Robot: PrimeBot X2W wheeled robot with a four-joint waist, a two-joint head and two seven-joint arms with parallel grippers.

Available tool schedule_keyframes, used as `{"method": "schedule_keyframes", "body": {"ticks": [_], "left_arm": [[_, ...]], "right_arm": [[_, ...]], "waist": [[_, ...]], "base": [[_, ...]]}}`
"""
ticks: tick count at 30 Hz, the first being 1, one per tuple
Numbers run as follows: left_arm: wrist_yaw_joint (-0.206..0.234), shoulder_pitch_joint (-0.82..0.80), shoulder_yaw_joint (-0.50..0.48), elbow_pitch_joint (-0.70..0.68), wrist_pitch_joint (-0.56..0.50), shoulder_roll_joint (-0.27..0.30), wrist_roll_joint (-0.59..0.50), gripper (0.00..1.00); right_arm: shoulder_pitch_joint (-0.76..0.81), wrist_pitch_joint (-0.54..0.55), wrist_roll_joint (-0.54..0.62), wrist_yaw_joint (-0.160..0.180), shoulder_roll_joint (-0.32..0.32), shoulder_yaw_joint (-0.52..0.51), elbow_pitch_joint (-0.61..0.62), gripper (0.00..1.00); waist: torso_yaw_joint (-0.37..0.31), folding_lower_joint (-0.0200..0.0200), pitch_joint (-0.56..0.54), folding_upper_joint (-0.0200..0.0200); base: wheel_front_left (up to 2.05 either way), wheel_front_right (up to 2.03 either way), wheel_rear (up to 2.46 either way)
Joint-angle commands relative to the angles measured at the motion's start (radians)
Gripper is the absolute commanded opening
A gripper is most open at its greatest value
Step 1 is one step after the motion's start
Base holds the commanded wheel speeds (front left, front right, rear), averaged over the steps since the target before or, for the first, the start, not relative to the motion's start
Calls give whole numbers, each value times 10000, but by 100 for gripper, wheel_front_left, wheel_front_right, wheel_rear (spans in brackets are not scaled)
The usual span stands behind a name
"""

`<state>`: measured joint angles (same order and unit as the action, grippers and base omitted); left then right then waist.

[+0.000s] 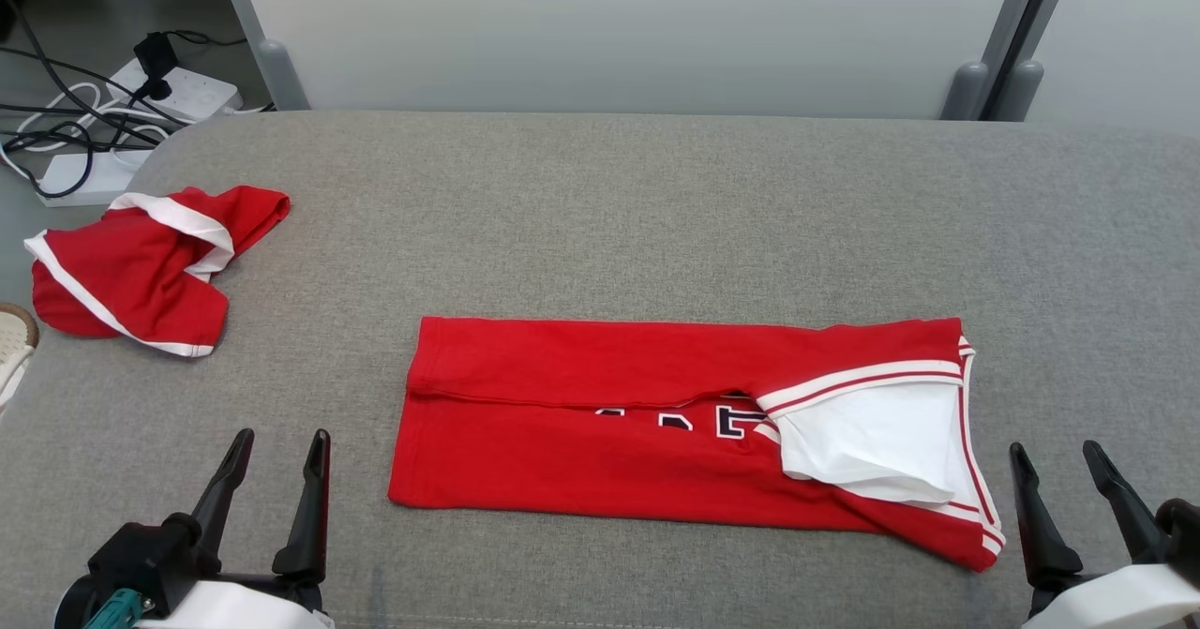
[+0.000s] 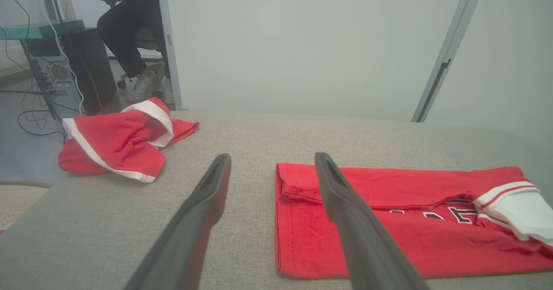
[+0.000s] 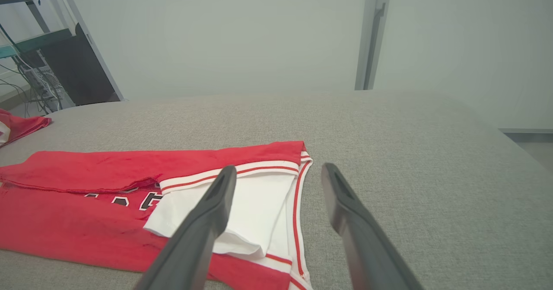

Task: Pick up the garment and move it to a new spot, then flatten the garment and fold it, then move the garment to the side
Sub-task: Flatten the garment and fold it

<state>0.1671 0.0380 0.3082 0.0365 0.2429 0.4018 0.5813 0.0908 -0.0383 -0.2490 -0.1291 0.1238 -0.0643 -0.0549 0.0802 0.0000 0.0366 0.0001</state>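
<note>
Head view shows you the shirt (image 1: 562, 460) folded lengthwise on the grey table (image 1: 600, 198) between the left claw (image 1: 283, 437) and right claw (image 1: 1055, 446), both spread wide and empty, so a one-layer pinch could drag the fold open.

Head view: grey padded surface (image 1: 656, 217) bare in broad band across upper middle, open from left to right. Folded red garment (image 1: 581, 441) blocks lower centre. Narrow bare strips at lower left and lower right, between garment ends and left gripper (image 1: 281, 437) and right gripper (image 1: 1055, 448), fingers spread, touching nothing. Crumpled red cloth (image 1: 141, 268) takes up left edge, hanging over it. Pale wall panel (image 1: 619, 29) and grey posts (image 1: 966, 90) close off top. Cables (image 1: 75, 123) on floor, upper left.
</note>
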Motion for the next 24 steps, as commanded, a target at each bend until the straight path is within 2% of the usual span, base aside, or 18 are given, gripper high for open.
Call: {"method": "schedule_keyframes", "body": {"ticks": [1,13,17,24], "left_arm": [[-30,-406,-421,-210,103,284,-91,100],[-1,-569,-433,-240,116,278,-79,100],[-87,-835,-350,-245,122,223,-111,100],[-363,-1323,-99,0,140,-2,-158,100]], "right_arm": [[-280,47,-33,-16,168,173,211,100],[-967,294,6,-16,577,-28,113,100],[-1715,858,-35,-16,1073,6,-822,100],[-2840,1739,-524,-16,1739,796,-3130,100]], "waist": [[7,0,14,-1],[171,0,251,-1],[316,0,576,-1],[760,0,952,-1]], "base": [[0,0,0],[0,0,0],[0,0,0],[0,0,0]]}}
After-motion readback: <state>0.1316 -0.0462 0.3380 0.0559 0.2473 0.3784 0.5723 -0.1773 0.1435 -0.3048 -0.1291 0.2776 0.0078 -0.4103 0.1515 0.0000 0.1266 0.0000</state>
